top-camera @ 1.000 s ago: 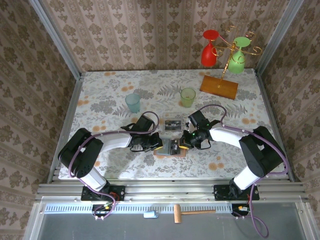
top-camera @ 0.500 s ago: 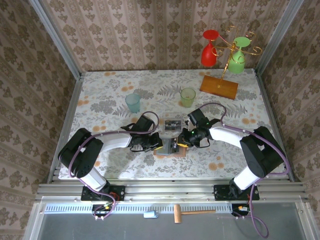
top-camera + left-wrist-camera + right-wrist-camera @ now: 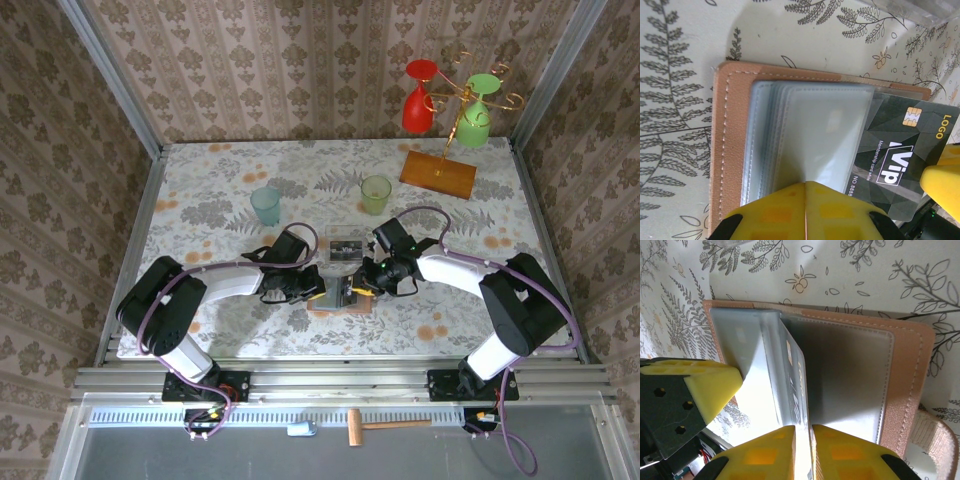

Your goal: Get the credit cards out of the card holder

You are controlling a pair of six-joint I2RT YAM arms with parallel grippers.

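Presently we find the right end effector point(image 3: 802, 447) part open around the half-drawn VIP credit card point(image 3: 895, 150), the clenched left end effector point(image 3: 806, 212) pinning the card holder point(image 3: 720, 150) to the desk point(image 3: 675, 50); pocket friction may drag it.

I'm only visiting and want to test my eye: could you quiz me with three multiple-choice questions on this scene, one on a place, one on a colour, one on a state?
1. Where does the card holder lie?
A) between the two grippers
B) at the far right corner
C) at the far left corner

2. What colour is the credit card?
A) white
B) dark grey-black
C) bright blue

3. How does that card sit?
A) fully tucked in
B) partly pulled out
C) completely free

Answers:
1 A: the left gripper and right gripper meet over it.
2 B: its dark face bears pale VIP lettering.
3 B: one end sticks out of the clear pocket.
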